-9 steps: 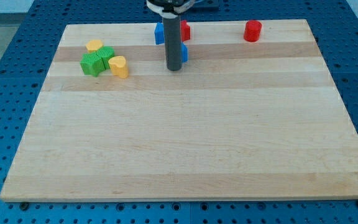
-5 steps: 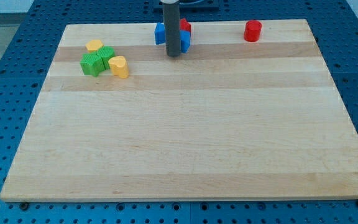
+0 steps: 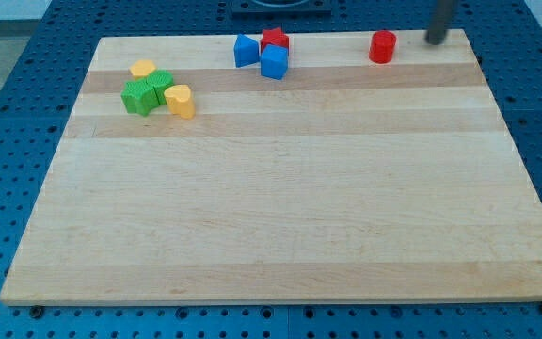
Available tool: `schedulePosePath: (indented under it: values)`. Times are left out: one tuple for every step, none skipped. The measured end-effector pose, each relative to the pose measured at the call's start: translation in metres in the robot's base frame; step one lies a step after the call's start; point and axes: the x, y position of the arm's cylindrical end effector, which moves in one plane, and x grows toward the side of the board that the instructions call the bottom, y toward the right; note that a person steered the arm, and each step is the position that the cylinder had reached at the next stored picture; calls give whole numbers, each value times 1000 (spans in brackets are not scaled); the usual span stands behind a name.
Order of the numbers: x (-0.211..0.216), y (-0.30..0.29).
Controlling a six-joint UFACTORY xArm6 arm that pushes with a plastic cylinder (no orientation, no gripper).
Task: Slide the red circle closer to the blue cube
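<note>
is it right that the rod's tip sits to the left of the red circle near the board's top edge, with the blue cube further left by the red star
Not quite. In the camera view my tip sits to the view's right of the red circle, not its left, and apart from it. The rest holds: both are near the board's top edge, and the blue cube lies further left, by the red star.

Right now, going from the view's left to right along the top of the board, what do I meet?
Green blocks → yellow block → blue block → blue cube → red circle → my tip, just right of the red circle and apart from it.
</note>
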Motion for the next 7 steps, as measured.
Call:
schedulePosePath:
  values:
    - [21, -33]
    - [38, -47]
    - [38, -83]
    - [38, -124]
    - [56, -131]
    - [102, -99]
    - [121, -106]
